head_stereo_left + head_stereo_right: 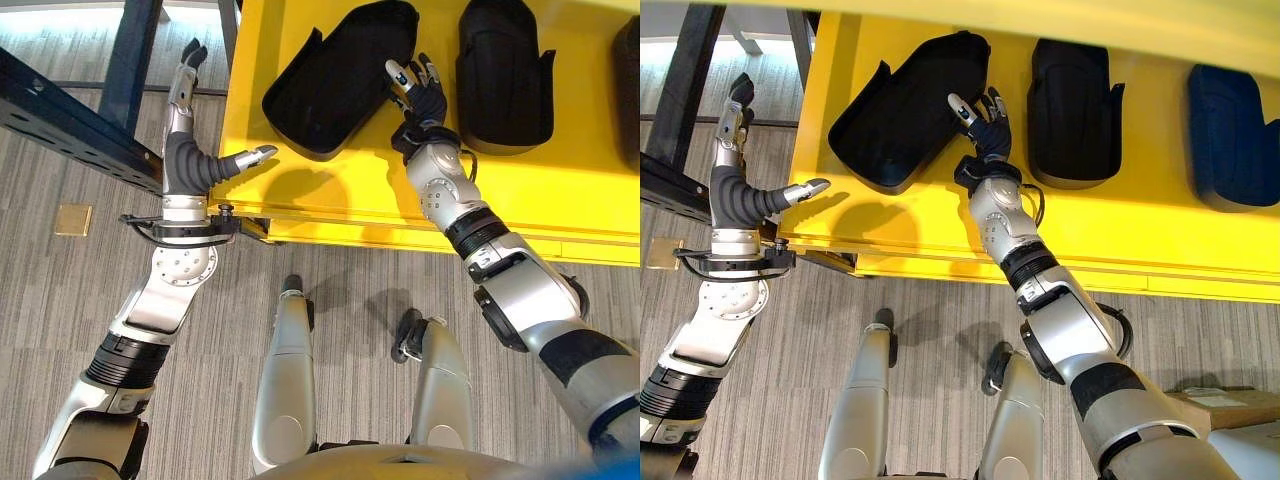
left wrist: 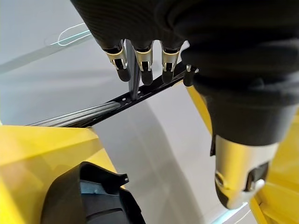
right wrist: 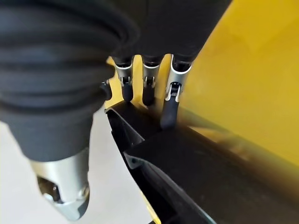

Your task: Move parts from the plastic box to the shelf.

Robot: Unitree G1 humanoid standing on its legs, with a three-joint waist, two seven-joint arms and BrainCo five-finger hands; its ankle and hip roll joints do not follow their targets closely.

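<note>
Right now, in the left eye view, your right hand (image 1: 418, 92) sits at the edge of the nearest black part (image 1: 335, 75) on the yellow shelf (image 1: 320, 190), fingers straight, gripping nothing; the part runs long from 7 to 1 o'clock. A second black part (image 1: 505, 70) lies at 3 o'clock of that hand. Your left hand (image 1: 190, 150) hangs at 9 o'clock, off the shelf's edge, fingers relaxed. In the right wrist view, dark fingertips (image 3: 169, 109) touch the part's rim, so the right hand is nearer.
</note>
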